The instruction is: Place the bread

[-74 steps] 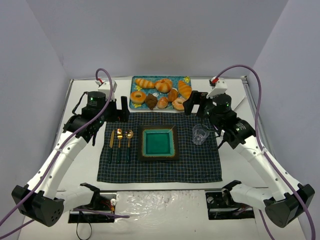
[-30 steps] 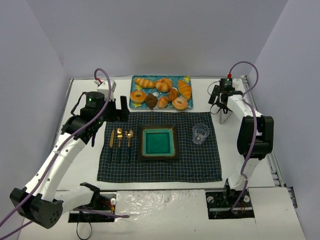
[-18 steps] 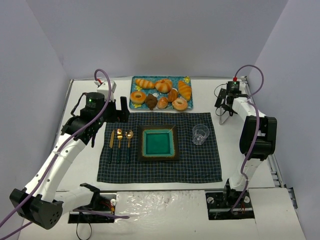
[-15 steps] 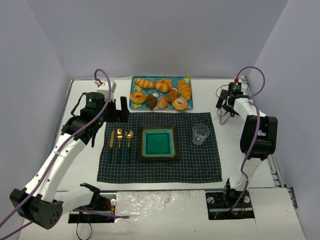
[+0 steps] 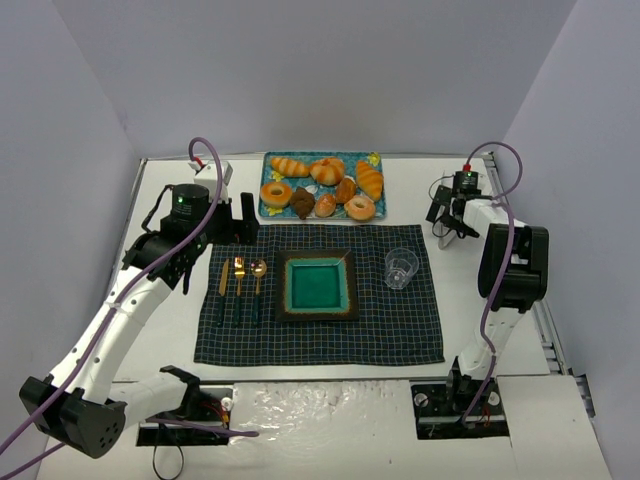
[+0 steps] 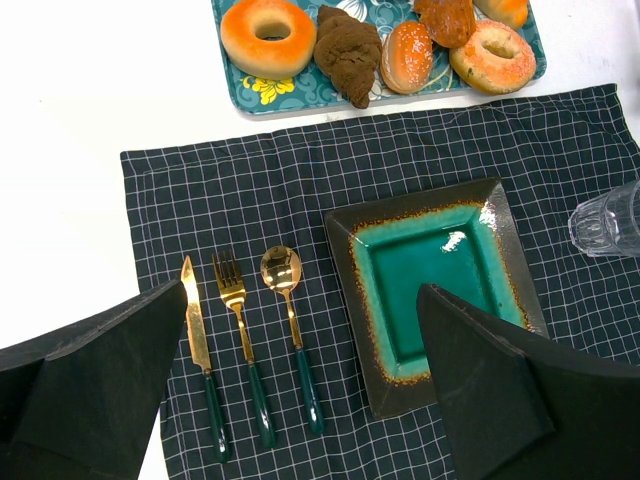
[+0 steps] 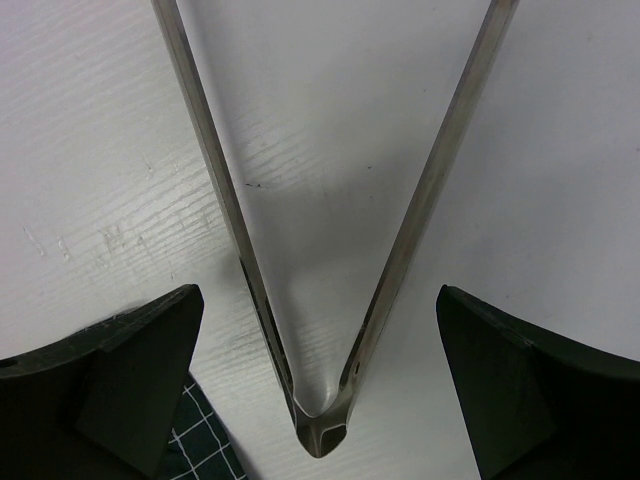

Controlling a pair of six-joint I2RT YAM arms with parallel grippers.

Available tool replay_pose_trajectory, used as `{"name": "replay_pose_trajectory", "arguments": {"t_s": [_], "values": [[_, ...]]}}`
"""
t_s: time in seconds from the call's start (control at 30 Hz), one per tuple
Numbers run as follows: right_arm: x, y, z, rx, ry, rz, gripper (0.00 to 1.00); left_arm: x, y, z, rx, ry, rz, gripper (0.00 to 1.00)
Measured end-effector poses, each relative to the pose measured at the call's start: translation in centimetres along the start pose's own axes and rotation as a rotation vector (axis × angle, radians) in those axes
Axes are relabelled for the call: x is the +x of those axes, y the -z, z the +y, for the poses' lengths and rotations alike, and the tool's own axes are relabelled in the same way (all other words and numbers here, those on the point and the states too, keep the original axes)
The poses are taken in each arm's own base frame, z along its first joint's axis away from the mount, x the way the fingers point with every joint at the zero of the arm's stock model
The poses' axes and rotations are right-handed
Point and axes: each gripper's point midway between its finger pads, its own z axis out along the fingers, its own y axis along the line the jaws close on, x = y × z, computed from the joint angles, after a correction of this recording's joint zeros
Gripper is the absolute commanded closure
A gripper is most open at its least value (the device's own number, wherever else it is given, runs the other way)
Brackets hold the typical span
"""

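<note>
Several breads (image 5: 327,172), among them a doughnut (image 6: 267,36) and a dark croissant (image 6: 348,50), lie on a blue tray (image 5: 372,158) at the back. A green square plate (image 5: 284,290) sits bare on the dark checked placemat (image 5: 320,340); it also shows in the left wrist view (image 6: 350,300). My left gripper (image 5: 233,218) is open and empty above the mat's back left (image 6: 300,300). My right gripper (image 5: 447,212) is open, low over metal tongs (image 7: 215,200) lying on the white table. Its jaws stand either side of the tongs' hinge end (image 7: 318,330), apart from them.
A gold knife, fork and spoon (image 6: 240,330) lie on the mat left of the plate. A clear glass (image 5: 400,268) stands on the mat right of the plate. The mat's corner (image 7: 205,440) reaches under the right gripper's left jaw.
My right arm has swung from the mat's back right corner out to the table's right side and folded, bringing its gripper over the tongs. The left arm has not moved.
</note>
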Motion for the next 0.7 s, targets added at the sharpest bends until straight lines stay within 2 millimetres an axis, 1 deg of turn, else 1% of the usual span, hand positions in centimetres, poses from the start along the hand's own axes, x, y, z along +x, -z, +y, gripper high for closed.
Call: {"name": "replay_pose_trajectory", "arguments": {"t_s": [0.27, 0.37, 0.47, 0.6, 0.7], "values": [[0.2, -0.6, -0.3, 0.003, -0.013, 0.003, 0.0, 0.0, 0.0, 0.0, 0.0, 0.0, 0.0, 0.03], [0.7, -1.1, -0.2, -0.001, -0.015, 0.018, 0.0, 0.0, 0.0, 0.0, 0.0, 0.0, 0.0, 0.03], [0.8, -1.6, -0.1, -0.008, -0.02, 0.02, 0.0, 0.0, -0.1, 0.0, 0.0, 0.0, 0.002, 0.03], [0.5, -1.7, 0.2, -0.024, -0.039, 0.008, 0.02, 0.0, -0.1, 0.0, 0.0, 0.0, 0.002, 0.03], [0.3, -1.7, 0.0, -0.025, -0.049, 0.005, 0.05, 0.0, -0.1, 0.0, 0.0, 0.0, 0.002, 0.03]]}}
